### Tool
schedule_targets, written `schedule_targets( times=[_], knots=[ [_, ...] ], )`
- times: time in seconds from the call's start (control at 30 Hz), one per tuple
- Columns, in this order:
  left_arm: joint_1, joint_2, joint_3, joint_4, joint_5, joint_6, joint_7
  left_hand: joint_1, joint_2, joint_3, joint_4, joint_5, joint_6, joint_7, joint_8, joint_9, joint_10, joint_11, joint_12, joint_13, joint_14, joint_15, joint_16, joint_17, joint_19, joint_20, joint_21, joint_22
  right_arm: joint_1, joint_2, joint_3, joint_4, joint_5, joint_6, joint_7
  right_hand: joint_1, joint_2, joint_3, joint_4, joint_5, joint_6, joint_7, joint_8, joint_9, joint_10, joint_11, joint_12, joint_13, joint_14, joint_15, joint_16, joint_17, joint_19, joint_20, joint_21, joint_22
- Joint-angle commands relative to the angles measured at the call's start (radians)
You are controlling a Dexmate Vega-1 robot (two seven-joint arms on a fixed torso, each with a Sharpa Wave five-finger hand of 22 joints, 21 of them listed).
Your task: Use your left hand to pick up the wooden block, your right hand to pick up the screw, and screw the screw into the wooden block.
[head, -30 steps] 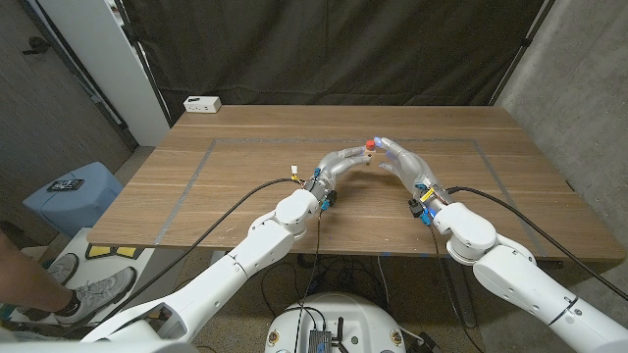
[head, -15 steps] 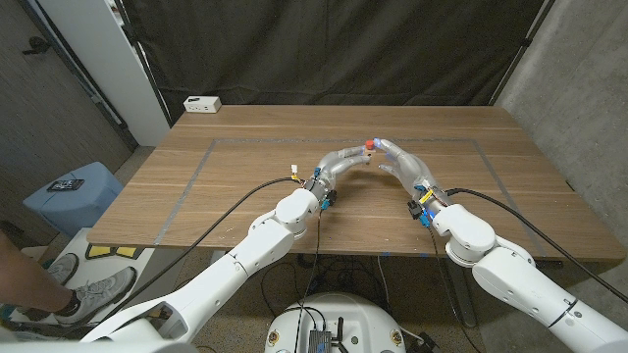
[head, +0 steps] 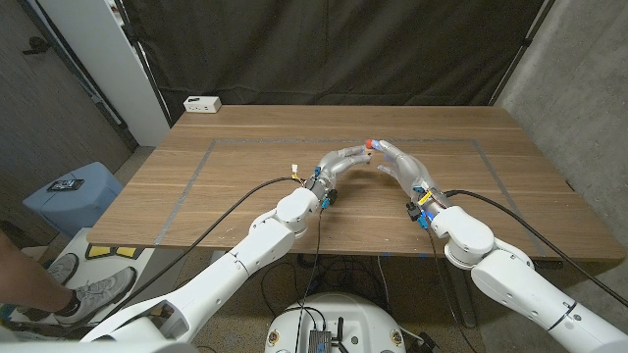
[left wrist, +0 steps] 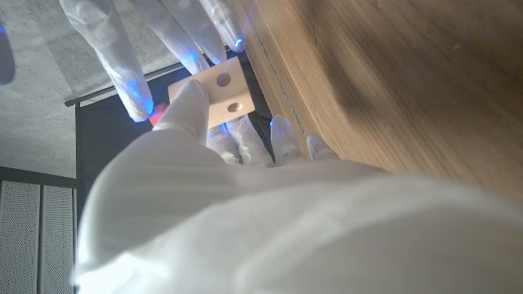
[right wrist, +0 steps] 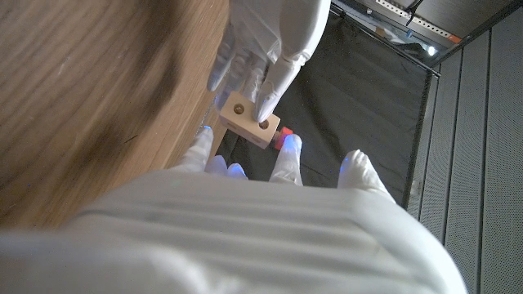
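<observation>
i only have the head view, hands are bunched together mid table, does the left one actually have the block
Observer: Yes. In the left wrist view the left hand pinches the wooden block with thumb on its face.
Operator: any holes in it
Observer: Two round holes show on the block's face in the right wrist view.
Operator: and the screw
Observer: A red piece, likely the screw, sits at the right hand's fingertips and sticks out of the block's end.

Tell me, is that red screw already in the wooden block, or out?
In. Both holes in the wooden block look empty, but the red screw sits in its end at the right hand's fingers.
</observation>
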Motion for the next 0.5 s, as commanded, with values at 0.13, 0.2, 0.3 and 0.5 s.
schedule_targets(
  times=[0.13,0.2,0.3,0.5],
  knots=[
    [-0.001,-0.003,-0.002,0.009,0.0,-0.006,0.003,0.003,0.01,0.006,0.003,0.008,0.019,0.008,0.005,0.002,0.009,0.002,0.009,0.002,0.009,-0.06,0.006,0.002,0.005,0.006,0.004,0.004,0.003,0.005,-0.006,-0.001,-0.008,0.011,0.005,-0.004,0.005,0.004,-0.002,-0.001,0.009,-0.002,0.003,0.0,0.0,0.0,0.008,0.003,-0.017,-0.001,0.006,0.003,0.005,0.003,0.006,0.003],
    [-0.002,-0.004,-0.002,0.011,-0.001,-0.007,0.002,0.005,0.009,0.006,0.001,0.009,0.018,0.009,0.004,0.002,0.01,0.001,0.009,0.002,0.009,-0.061,0.006,0.001,0.005,0.006,0.004,0.004,0.004,0.007,-0.006,0.0,-0.009,0.012,0.003,-0.003,0.005,0.004,-0.002,-0.001,0.009,-0.002,0.003,0.0,0.0,-0.001,0.008,0.003,-0.017,-0.001,0.006,0.003,0.005,0.003,0.006,0.003],
    [-0.005,-0.005,-0.001,0.015,0.001,-0.01,-0.001,0.005,0.008,0.006,0.001,0.008,0.018,0.008,0.004,0.002,0.009,0.002,0.009,0.002,0.009,-0.061,0.006,0.001,0.005,0.006,0.004,0.004,0.006,0.009,-0.005,0.002,-0.009,0.013,0.001,-0.003,0.005,0.004,-0.002,-0.001,0.01,-0.003,0.002,0.0,0.0,0.0,0.008,0.003,-0.017,-0.001,0.006,0.003,0.006,0.003,0.006,0.003],
    [-0.01,-0.006,0.0,0.02,0.001,-0.011,-0.005,0.007,0.007,0.005,0.0,0.008,0.017,0.012,0.004,0.002,0.01,0.002,0.009,0.002,0.008,-0.06,0.005,0.001,0.005,0.005,0.004,0.004,0.006,0.013,0.004,0.005,-0.008,0.014,-0.011,-0.003,0.005,0.004,-0.002,-0.001,0.009,-0.003,0.001,0.0,0.001,0.001,0.008,0.003,-0.016,0.0,0.006,0.003,0.006,0.003,0.006,0.003]
  ],
)
